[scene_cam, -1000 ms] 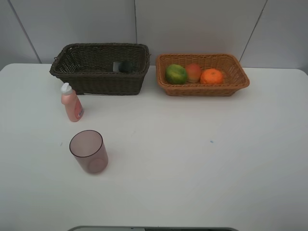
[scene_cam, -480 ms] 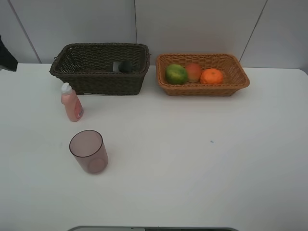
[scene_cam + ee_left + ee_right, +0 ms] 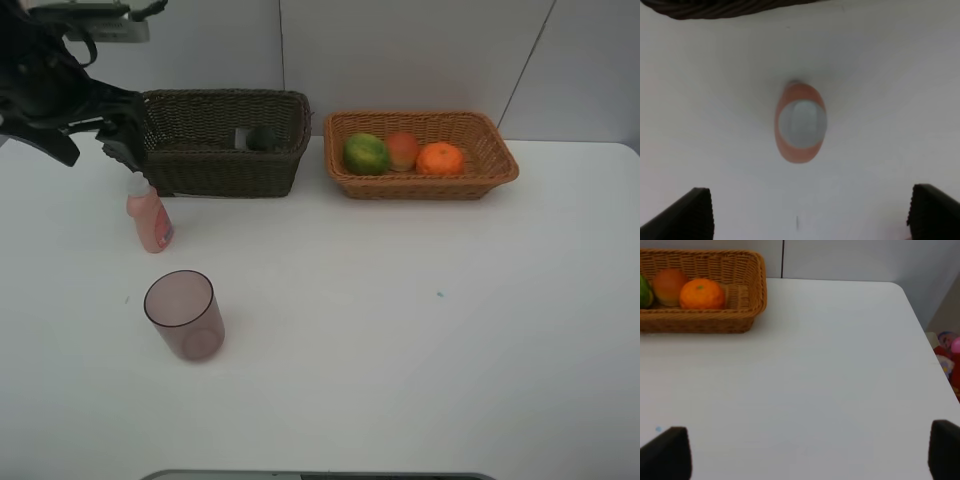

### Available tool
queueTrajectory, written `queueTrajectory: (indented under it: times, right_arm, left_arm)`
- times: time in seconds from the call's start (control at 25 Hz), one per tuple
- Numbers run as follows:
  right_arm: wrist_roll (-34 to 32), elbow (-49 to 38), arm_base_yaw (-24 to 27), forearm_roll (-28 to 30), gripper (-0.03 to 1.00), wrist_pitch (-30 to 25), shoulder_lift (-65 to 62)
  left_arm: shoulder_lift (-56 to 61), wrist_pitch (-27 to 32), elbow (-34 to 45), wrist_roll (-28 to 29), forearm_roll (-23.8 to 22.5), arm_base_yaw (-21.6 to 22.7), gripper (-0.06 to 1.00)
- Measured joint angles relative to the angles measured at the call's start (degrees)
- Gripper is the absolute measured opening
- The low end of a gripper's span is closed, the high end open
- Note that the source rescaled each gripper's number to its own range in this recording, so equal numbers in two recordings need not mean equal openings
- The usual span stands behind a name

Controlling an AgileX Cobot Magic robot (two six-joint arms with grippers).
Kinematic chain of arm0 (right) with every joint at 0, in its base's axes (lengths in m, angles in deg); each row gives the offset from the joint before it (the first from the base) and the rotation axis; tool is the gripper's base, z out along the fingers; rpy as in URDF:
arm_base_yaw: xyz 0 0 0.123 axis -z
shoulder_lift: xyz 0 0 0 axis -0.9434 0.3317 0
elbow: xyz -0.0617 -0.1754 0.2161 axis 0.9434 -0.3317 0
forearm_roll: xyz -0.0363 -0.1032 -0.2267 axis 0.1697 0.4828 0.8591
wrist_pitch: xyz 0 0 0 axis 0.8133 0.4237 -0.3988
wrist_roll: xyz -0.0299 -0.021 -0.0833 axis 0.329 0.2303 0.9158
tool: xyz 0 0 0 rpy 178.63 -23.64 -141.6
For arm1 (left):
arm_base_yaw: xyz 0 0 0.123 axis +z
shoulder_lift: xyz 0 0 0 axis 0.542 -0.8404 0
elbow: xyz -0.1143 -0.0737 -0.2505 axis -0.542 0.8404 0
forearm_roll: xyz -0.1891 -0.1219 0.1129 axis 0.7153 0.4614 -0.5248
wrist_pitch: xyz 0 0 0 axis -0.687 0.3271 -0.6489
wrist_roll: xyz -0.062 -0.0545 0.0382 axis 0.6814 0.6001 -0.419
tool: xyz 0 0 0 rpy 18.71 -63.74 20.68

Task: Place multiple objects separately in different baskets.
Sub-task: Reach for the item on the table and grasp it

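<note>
Open table (image 3: 400,330) across the middle and out to the right edge. Along the far edge: dark basket (image 3: 215,170) holding dark bottle (image 3: 260,138); beside it, tan basket (image 3: 420,185) holding green fruit (image 3: 366,153), red fruit (image 3: 402,150), orange (image 3: 440,158). Pink bottle (image 3: 149,217) upright near dark basket's front corner; cup (image 3: 183,314) nearer, apart. Left gripper (image 3: 812,215) above pink bottle, jaws spread wide, touching nothing. Right gripper (image 3: 805,452) over bare table, jaws spread wide, holding nothing.

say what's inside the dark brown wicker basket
Inside the dark brown wicker basket, a dark green black-capped bottle shows toward the right end. The near wall hides the floor; the black robot arm covers the left corner.
</note>
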Motion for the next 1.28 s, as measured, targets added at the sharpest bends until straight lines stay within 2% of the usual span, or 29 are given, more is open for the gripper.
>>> queueTrajectory:
  times: [0.32,0.84,1.28]
  right_arm:
    - [0.0,0.0,0.0,0.0,1.00,0.0,0.0]
    - [0.0,0.0,0.0,0.0,1.00,0.0,0.0]
    - [0.0,0.0,0.0,0.0,1.00,0.0,0.0]
  left_arm:
    - [-5.1,-1.5,-0.2,3.7,-3.9,-0.5,1.00]
    - [-11.7,-9.7,-0.2,3.7,-3.5,-1.6,1.00]
    - [-14.3,-13.9,-0.2,1.9,-3.5,-1.9,1.00]
